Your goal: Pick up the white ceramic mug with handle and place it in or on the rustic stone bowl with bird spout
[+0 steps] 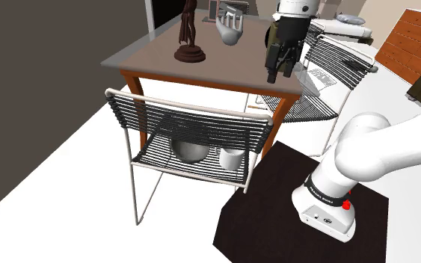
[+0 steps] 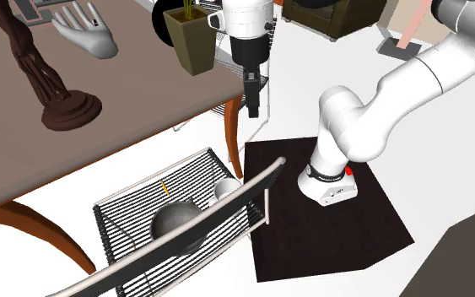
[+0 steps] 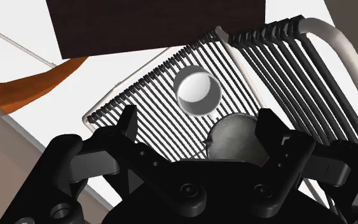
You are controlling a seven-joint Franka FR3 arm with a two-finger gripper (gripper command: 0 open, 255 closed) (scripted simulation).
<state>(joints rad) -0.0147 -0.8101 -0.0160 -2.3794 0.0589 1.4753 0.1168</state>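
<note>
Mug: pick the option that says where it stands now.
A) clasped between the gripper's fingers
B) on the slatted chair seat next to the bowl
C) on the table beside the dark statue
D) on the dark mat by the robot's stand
B: the white mug stands on the slatted chair seat right beside the grey bowl, and the open gripper hangs above, holding nothing.

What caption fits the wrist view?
Open gripper looking down at slatted chair seat: white mug beside grey bowl.
</note>
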